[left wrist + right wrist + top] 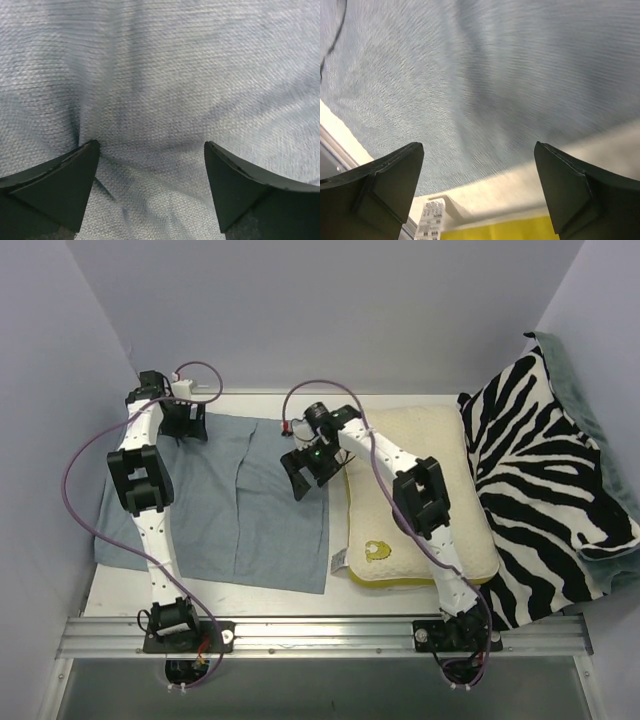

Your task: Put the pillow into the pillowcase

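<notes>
The pillowcase (250, 510) lies flat on the table (110, 595), with the pillow (435, 435) just beside it at 3 o'clock. The left end effector (150, 150) presses open-jawed into the case's 11 o'clock corner, and the cloth puckers between its fingers (65, 185). The right end effector (303, 472) hovers open over the case's 2 o'clock edge.

The case looks light and limp, likely to bunch or slide, so pinching 1 layer at a hem seems best. The pillow looks soft, bulky and squashable. Its yellow-banded 9 o'clock edge looks the firmest hold.
</notes>
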Controlling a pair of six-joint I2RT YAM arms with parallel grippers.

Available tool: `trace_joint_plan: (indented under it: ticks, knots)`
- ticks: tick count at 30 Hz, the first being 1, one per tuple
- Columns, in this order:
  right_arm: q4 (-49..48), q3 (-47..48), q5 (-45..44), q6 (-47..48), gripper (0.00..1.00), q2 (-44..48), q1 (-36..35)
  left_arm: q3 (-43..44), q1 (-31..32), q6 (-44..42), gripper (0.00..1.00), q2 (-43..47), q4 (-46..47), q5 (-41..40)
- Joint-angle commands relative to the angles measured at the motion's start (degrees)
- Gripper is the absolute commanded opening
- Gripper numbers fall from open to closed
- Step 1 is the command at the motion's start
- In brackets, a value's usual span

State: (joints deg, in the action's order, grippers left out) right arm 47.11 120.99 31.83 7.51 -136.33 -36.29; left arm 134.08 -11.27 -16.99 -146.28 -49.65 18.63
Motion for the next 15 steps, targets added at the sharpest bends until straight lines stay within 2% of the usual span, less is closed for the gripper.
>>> trace_joint_plan:
  ticks: [1, 6, 8, 11, 15]
  knots:
    - [2.1, 6.5, -7.5, -6.8, 1.00, 13.3, 7.6, -1.7, 1.2, 0.1, 0.97, 8.0, -0.5, 6.9]
    - [2.9, 3.7, -26.4, -12.9, 1.00, 19.2, 17.0, -5.8, 3.0, 0.2, 0.97, 17.9, -0.4, 6.2]
    - [3.1, 0.5, -30.6, -13.7, 1.00, 20.5, 20.9, -8.3, 3.1, 0.6, 0.97, 21.1, -0.2, 5.8]
    - [4.8, -1.6, -30.9, -15.5, 1.00, 21.4, 26.1, -10.9, 2.9, 0.6, 0.97, 24.3, -0.2, 4.7]
    - [5.6, -3.0, -31.7, -15.4, 1.00, 18.8, 29.0, -17.4, 2.9, 1.3, 0.97, 27.5, 0.7, 4.1]
